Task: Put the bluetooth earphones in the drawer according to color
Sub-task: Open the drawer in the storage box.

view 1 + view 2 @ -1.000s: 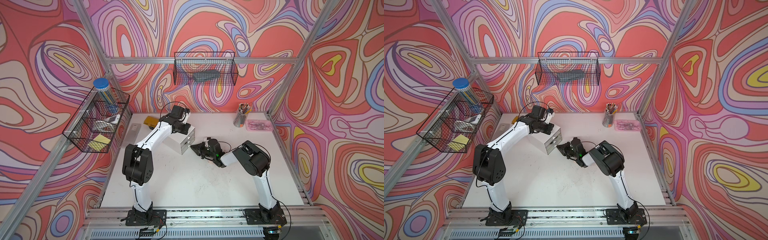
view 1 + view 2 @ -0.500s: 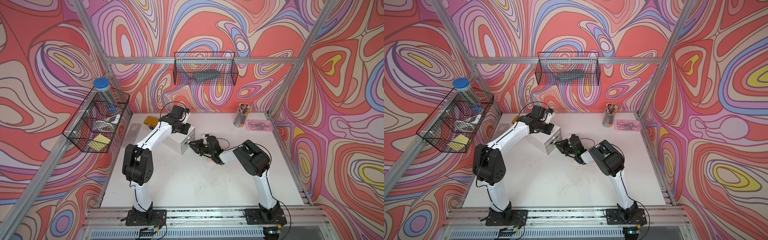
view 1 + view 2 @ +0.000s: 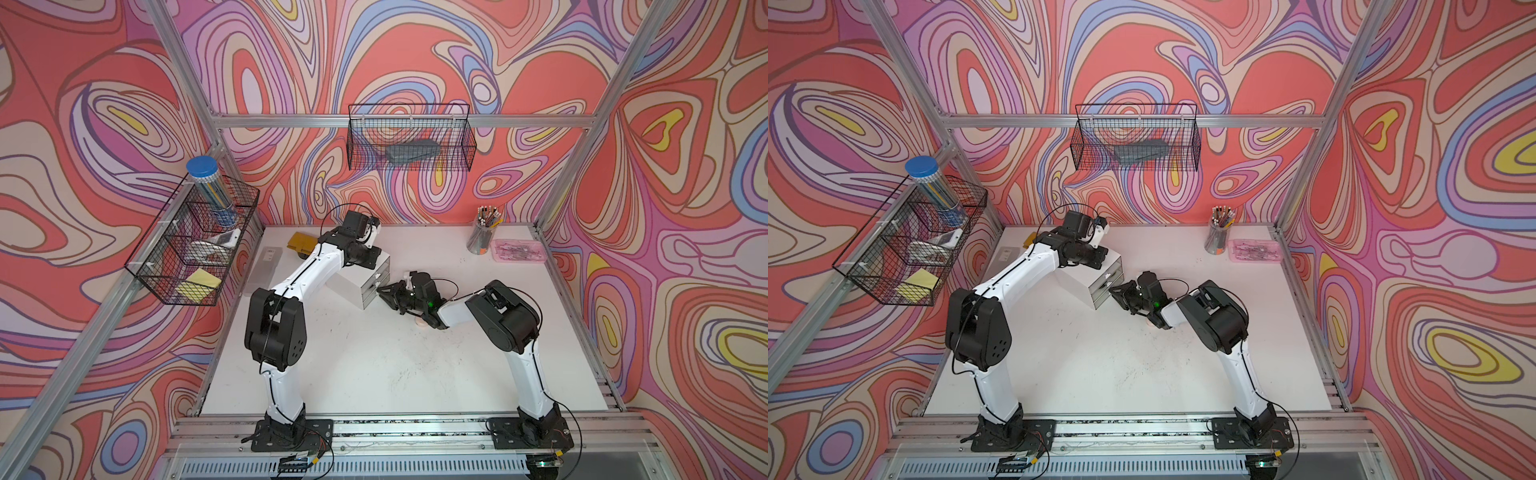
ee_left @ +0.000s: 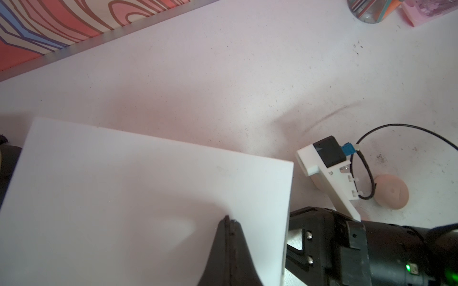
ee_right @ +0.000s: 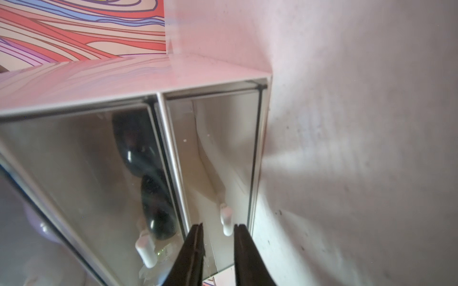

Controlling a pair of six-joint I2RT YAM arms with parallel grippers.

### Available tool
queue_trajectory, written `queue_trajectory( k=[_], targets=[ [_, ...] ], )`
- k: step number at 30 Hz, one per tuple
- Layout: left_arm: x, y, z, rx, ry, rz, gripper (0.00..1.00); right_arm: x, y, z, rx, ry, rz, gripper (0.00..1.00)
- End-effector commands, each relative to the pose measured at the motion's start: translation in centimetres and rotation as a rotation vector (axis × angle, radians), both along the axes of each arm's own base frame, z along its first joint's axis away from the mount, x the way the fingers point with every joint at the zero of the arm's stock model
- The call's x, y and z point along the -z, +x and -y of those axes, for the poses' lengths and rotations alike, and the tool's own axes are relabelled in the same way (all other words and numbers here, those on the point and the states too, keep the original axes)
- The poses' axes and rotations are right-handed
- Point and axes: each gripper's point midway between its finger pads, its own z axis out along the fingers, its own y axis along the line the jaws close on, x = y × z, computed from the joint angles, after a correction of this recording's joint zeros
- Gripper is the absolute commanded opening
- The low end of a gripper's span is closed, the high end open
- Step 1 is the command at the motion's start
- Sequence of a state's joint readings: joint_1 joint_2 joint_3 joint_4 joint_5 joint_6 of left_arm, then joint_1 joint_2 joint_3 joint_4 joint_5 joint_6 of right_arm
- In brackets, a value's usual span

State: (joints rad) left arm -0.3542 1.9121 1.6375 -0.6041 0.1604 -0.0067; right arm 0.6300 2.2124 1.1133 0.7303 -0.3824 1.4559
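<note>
The drawer (image 3: pixel 351 287) is a small white cabinet with clear-fronted drawers, standing left of the table's middle in both top views (image 3: pixel 1079 286). My left gripper (image 4: pixel 229 221) is shut with nothing in it, its tips resting on the cabinet's white top. My right gripper (image 5: pixel 218 229) is at the cabinet's front, its jaws slightly apart on either side of the small white knob (image 5: pixel 226 219) of the lowest drawer, which looks empty. Two black earphones (image 5: pixel 138 148) lie in the drawer beside it. One pale pink earphone (image 4: pixel 391 192) sits on the table under my right arm (image 3: pixel 420 322).
A frosted flat box (image 3: pixel 269 266) and a yellow item (image 3: pixel 301 245) lie behind the cabinet at the left. A pen cup (image 3: pixel 482 239) and a pink tray (image 3: pixel 519 251) stand at the back right. Wire baskets hang on the left wall (image 3: pixel 195 245) and the back wall (image 3: pixel 409 143).
My right gripper has moved a little left, up to the cabinet's front, and now straddles the drawer knob. The left arm has stayed on the cabinet's top.
</note>
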Motion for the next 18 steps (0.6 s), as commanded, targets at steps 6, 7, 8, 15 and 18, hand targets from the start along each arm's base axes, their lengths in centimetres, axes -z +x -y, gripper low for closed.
queue_trajectory(
  k=[6,7,8,15,18],
  targets=[
    [12.21,-10.29,-3.61,0.014,0.230,-0.536,0.00,1.02,0.46,-0.70,0.000,0.000,-0.006,0.21],
    [12.20,-10.27,-3.60,0.013,0.230,-0.535,0.00,1.15,0.46,-0.67,0.001,-0.003,-0.007,0.21],
    [12.22,-10.30,-3.60,0.014,0.230,-0.536,0.00,1.19,0.49,-0.66,0.002,-0.005,-0.008,0.21],
    [12.26,-10.29,-3.62,0.013,0.230,-0.537,0.00,1.30,0.72,-0.44,0.019,-0.015,-0.002,0.20],
    [12.20,-10.31,-3.62,0.013,0.229,-0.537,0.00,1.30,0.97,-0.42,0.032,-0.005,0.009,0.14]
  ],
)
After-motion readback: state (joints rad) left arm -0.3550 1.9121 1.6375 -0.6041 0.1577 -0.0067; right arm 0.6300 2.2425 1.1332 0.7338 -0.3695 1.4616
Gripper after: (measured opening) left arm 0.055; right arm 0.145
